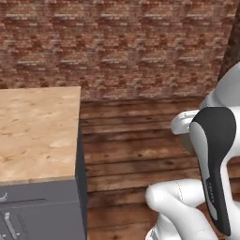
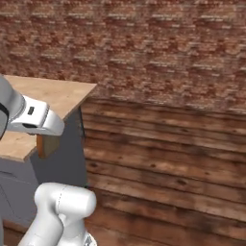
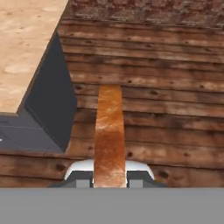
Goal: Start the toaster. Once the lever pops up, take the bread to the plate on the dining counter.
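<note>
- Bread (image 3: pixel 108 135) clamped edge-on in the hand (image 3: pixel 109 183), one fingertip (image 3: pixel 82 183) at each face.
- Long axis running straight out from the fingers, far end pointing toward the brick wall (image 3: pixel 144 9) in the hand view.
- Held above the wooden floor (image 3: pixel 175 109), just beside the corner of the tan surface (image 3: pixel 22 48) on its grey base, not over it.
- In the right base view, a brown slice (image 2: pixel 47 144) hanging below the white wrist.

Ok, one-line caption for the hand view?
Claw holds the bread edge-on above the plank floor, beside a tan-topped grey counter.
</note>
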Robot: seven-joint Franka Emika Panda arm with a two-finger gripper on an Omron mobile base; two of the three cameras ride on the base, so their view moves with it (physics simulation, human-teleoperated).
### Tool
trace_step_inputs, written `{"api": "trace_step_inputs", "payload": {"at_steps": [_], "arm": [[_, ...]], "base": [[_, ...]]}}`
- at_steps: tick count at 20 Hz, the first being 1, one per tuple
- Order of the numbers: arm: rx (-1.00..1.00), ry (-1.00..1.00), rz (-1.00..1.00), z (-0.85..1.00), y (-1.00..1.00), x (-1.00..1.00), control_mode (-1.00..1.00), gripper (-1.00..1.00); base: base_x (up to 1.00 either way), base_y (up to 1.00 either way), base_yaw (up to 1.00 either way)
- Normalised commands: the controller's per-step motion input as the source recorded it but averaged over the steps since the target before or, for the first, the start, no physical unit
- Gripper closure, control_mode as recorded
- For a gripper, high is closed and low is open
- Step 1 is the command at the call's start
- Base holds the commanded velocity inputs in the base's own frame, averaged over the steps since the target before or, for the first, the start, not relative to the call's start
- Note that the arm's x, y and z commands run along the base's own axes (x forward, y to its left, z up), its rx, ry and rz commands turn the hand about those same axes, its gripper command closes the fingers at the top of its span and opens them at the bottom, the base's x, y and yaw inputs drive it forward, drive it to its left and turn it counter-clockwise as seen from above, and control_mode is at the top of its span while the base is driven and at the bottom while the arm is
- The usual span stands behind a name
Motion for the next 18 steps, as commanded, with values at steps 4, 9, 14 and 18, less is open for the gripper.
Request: {"api": "trace_step_inputs", "payload": {"at_steps": [4,9,14,18], "arm": [[0.00,0.00,0.00,0.00,0.00,0.00,1.00,1.00],[0.00,0.00,0.00,0.00,0.00,0.00,1.00,1.00],[0.00,0.00,0.00,0.00,0.00,0.00,1.00,1.00],[0.00,0.00,0.00,0.00,0.00,0.00,1.00,1.00]], "base": [[1.00,-1.00,0.44],[1.00,-1.00,0.42],[1.00,-1.00,0.42],[1.00,-1.00,0.44]]}}
